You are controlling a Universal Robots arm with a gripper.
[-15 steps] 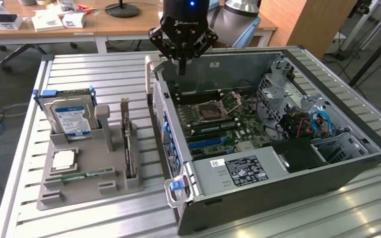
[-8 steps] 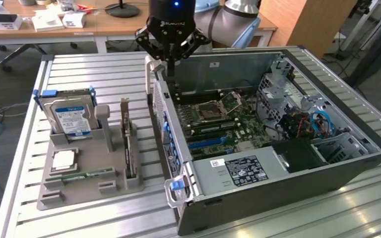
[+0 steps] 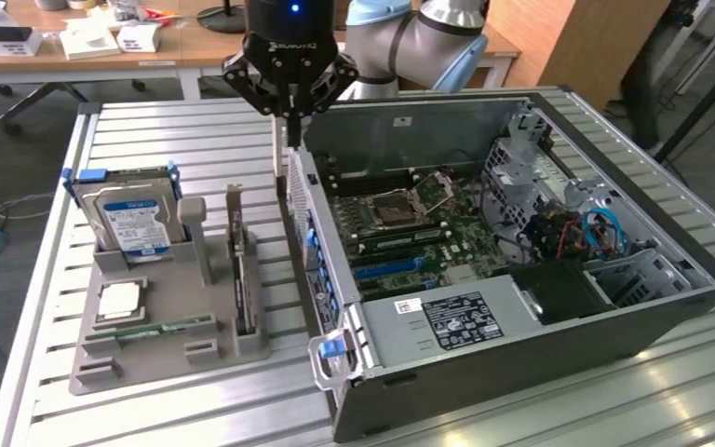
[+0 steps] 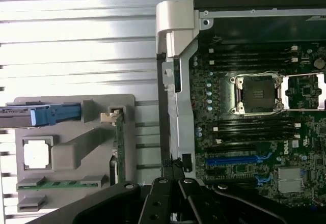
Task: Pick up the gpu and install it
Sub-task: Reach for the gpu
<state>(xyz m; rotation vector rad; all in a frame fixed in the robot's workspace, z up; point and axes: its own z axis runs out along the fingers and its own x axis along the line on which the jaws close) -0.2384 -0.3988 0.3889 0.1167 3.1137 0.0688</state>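
The pincer, pressed together and empty, hangs over the computer case's open side wall. The gpu stands on edge in the grey holder just beside that wall. Its long axis runs parallel to the wall, below the pincer, outside the case.

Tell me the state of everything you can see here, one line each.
case: open, lying on its side.
CPU socket: lid up, empty.
pincer: shut, empty, above the case's wall.
gpu: on edge in the holder, untouched.
hard drive: upright in the holder.
memory stick: on edge in the holder.
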